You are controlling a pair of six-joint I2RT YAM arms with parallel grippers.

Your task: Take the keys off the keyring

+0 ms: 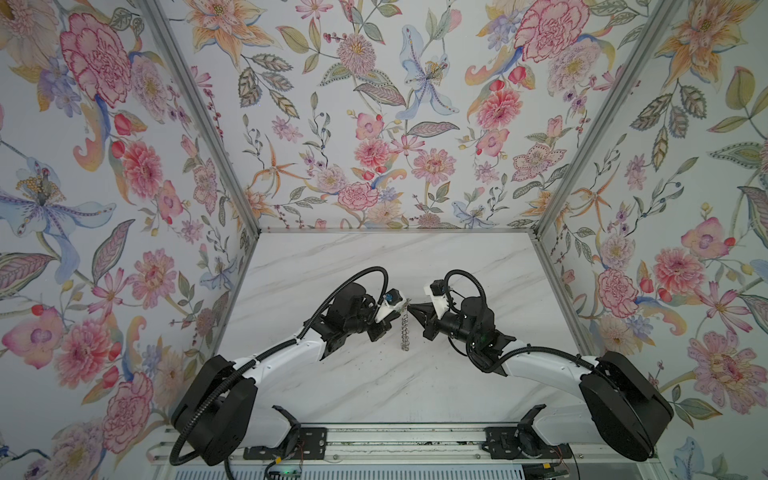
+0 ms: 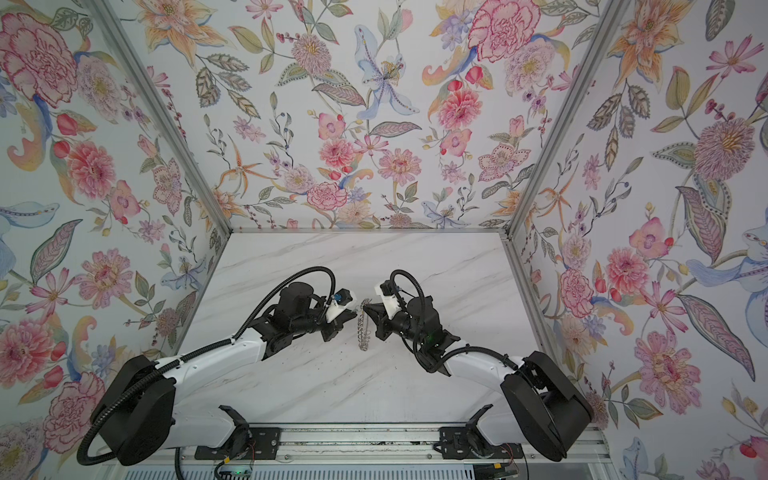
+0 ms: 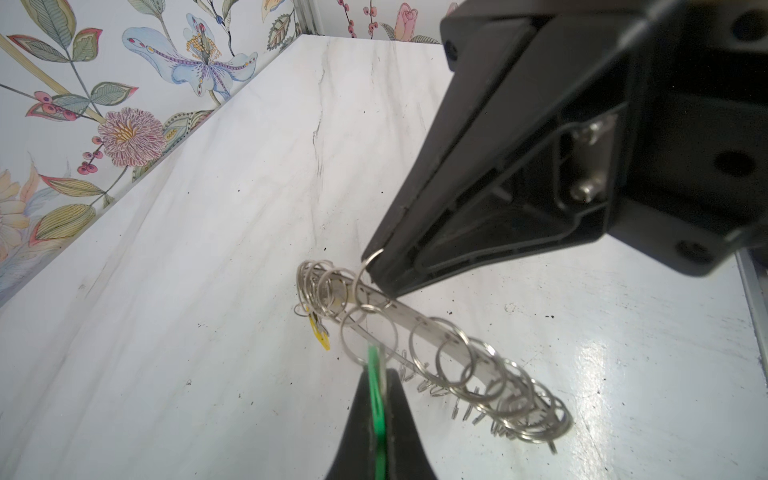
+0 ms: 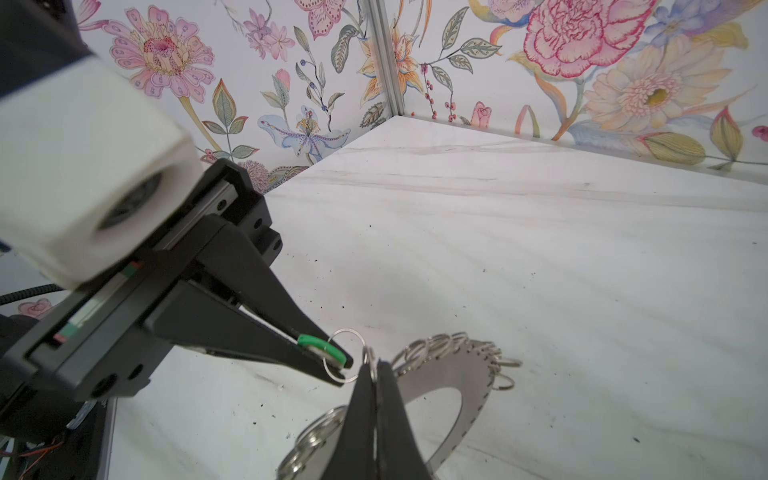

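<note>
green-tagged key [image 4: 322, 347], lower centre, clenched in left gripper [image 4: 343, 368]; right gripper [image 3: 376, 270] clamps keyring [image 3: 436, 345]; yellow-tagged key [image 3: 321, 337] hangs on; neither freed.

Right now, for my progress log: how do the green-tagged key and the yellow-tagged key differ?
The green-tagged key is clamped in the left gripper; the yellow-tagged key is untouched. The green-tagged key is held out sideways; the yellow-tagged key dangles under the keyring. Both are attached at its rim.
</note>
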